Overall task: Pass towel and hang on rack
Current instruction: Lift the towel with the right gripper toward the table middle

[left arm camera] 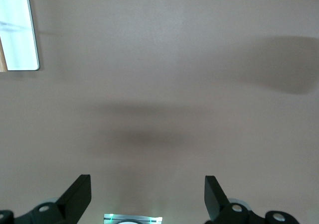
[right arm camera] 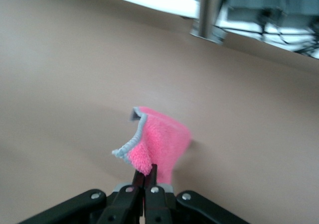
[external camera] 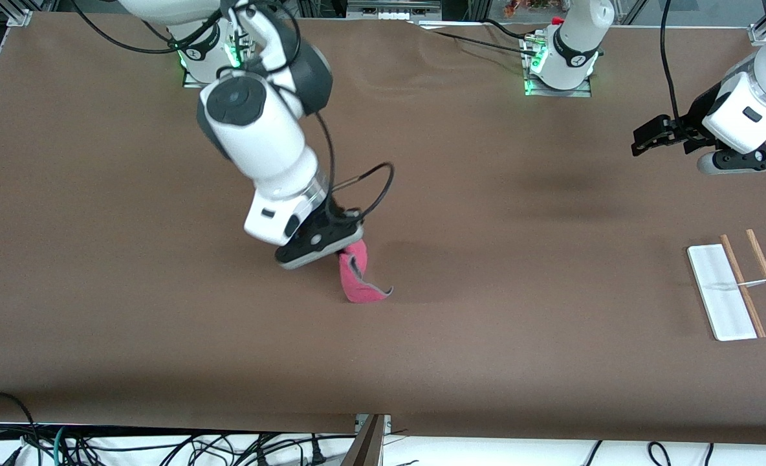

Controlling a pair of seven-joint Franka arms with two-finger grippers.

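**A:** Where is the towel (external camera: pixel 359 277)?

**B:** It hangs from the right end effector (right arm camera: pixel 144 180) over the middle of the brown counter (external camera: pixel 163 336), a little toward the right arm's end. The two fingers (right arm camera: pixel 133 188) are pressed together on the towel's upper edge. The pink face shows, with pale trim along the edge and a sliver of dark grey where a corner curls up. In the front view its lower end looks to reach toward the counter, but I cannot tell if it touches.

**A:** And the other arm?

**B:** The left arm waits. The left end effector (external camera: pixel 647 138) hangs in the air over the counter at the left arm's end, its fingers (left arm camera: pixel 79 194) spread wide apart with nothing between them. Its wrist view shows bare counter and its own shadow below.

**A:** The rack (external camera: pixel 739 288)?

**B:** It is at the left arm's end of the counter, well apart from the towel and nearer to the front camera than the spot below the left end effector. It has a flat white base, two thin wooden rods beside it and a thin silvery bar across them. A corner of the white base (left arm camera: pixel 17 27) shows in the left wrist view.
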